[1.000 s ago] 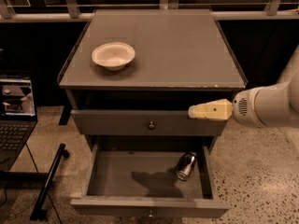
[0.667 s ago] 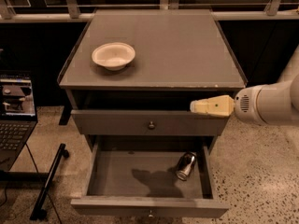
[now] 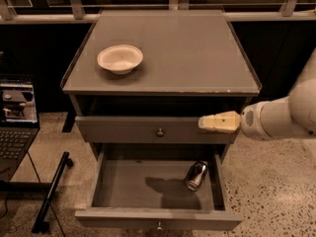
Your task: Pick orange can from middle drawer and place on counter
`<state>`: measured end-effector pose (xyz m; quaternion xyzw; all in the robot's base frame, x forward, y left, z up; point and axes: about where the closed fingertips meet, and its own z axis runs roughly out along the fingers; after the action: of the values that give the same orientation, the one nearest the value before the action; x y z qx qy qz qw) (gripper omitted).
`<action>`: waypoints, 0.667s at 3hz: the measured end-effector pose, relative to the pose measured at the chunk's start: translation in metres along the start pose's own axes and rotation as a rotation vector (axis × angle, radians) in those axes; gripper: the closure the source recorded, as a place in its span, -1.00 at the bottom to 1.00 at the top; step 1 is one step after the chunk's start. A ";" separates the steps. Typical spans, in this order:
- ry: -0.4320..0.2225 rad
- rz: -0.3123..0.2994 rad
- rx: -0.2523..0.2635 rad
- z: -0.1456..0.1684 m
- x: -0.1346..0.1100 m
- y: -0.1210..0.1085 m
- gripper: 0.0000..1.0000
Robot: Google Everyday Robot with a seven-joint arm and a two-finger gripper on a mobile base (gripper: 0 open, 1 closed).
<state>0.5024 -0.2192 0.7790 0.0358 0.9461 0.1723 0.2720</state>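
Observation:
The orange can point(image 3: 196, 175) lies on its side in the right part of the open middle drawer point(image 3: 118, 186), its silvery end toward me. The counter point(image 3: 187, 48) is the grey cabinet top above. My gripper point(image 3: 203, 123) points left from the white arm at the right. It hovers in front of the closed upper drawer point(image 3: 123, 129), well above the can and a little to its right. It holds nothing.
A white bowl point(image 3: 120, 59) sits on the left of the counter. A laptop point(image 3: 15, 122) stands at the left on a stand with a black bar point(image 3: 52, 191) on the floor. A railing runs behind the cabinet.
My gripper has drifted slightly to the left and a little down. The can and the drawer have not moved.

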 end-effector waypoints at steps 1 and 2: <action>0.035 0.052 -0.065 0.065 0.035 -0.011 -1.00; 0.006 0.046 -0.064 0.065 0.028 -0.010 -1.00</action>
<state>0.5129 -0.2043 0.7100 0.0482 0.9399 0.2086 0.2659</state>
